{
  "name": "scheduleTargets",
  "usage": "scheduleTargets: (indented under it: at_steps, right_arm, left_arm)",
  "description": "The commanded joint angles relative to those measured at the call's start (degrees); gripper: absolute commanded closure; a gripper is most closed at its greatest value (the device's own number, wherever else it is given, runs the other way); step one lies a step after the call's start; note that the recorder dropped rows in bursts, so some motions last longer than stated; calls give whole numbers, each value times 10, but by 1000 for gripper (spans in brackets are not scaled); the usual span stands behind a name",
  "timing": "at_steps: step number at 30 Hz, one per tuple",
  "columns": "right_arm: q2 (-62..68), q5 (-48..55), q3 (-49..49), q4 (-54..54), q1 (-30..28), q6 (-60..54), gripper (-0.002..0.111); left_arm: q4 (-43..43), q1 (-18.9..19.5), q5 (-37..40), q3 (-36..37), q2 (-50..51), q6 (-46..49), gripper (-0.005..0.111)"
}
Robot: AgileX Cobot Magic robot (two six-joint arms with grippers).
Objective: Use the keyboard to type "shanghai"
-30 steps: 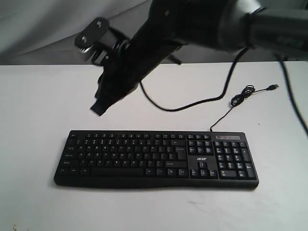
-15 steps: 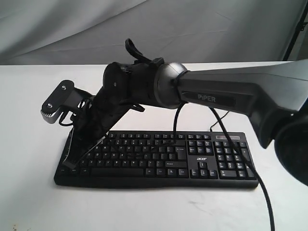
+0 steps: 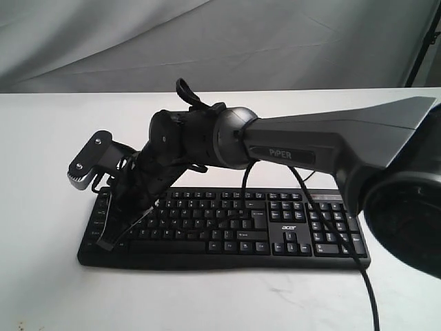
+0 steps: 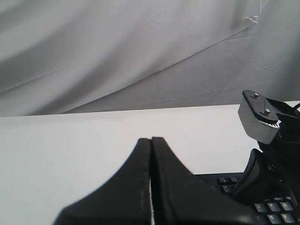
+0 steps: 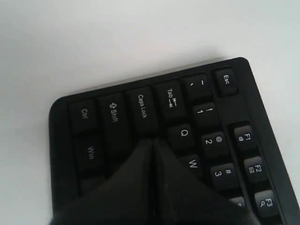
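Note:
The black keyboard lies flat on the white table, its number pad at the right. My right arm reaches across it to its left end. The right gripper is shut, and its tips point down at the left-hand keys. In the right wrist view the right gripper has its tips over the key beside Caps Lock and below Q on the keyboard; I cannot tell whether they touch it. The left gripper is shut on nothing, off the left end of the keyboard. It does not show in the exterior view.
The right arm's black cable hangs across the number pad and down over the table's front. A grey cloth backdrop stands behind the white table. The right arm's wrist camera shows close to the left gripper.
The right arm came down from high behind the keyboard to its left end, gripper shut throughout. In the last half second the tips shifted slightly right over the left keys.

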Motion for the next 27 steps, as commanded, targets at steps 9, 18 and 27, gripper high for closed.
scheduleTargets:
  at_steps: [9,18,27]
  right_arm:
    - [8,-6,-3,-11,-7,11,108]
    - [14,-6,-3,-12,-11,12,108]
    - [17,-2,-3,-12,-11,12,108]
  left_arm:
    - [0,-4,-3,1,-1,-2,107]
    - [0,-4,-3,1,-1,-2,107]
    - [0,-4,-3,1,-1,-2,107]
